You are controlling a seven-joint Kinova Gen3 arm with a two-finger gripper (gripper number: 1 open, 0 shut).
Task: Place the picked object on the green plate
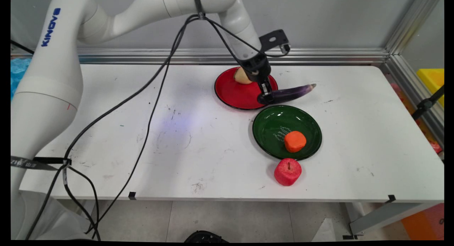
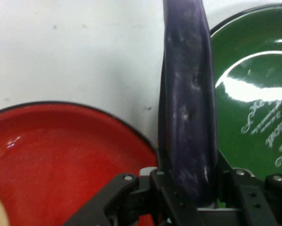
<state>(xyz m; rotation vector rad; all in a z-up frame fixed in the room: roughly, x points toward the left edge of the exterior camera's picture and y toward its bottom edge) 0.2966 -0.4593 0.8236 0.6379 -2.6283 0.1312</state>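
White tabletop (image 1: 212,150), green plate (image 1: 269,127) holding orange fruit (image 1: 294,141), red plate (image 1: 234,93) with beige piece (image 1: 242,77), purple eggplant (image 1: 291,93) at red plate's rim, gripper (image 1: 266,96) fingers (image 2: 162,162) closed on eggplant's thick end, red apple (image 1: 287,172) near green plate.

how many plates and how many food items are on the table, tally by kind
plates: 2 (red plate, green plate)
food items: 4 (eggplant, beige piece, orange piece, red apple)
total: 6
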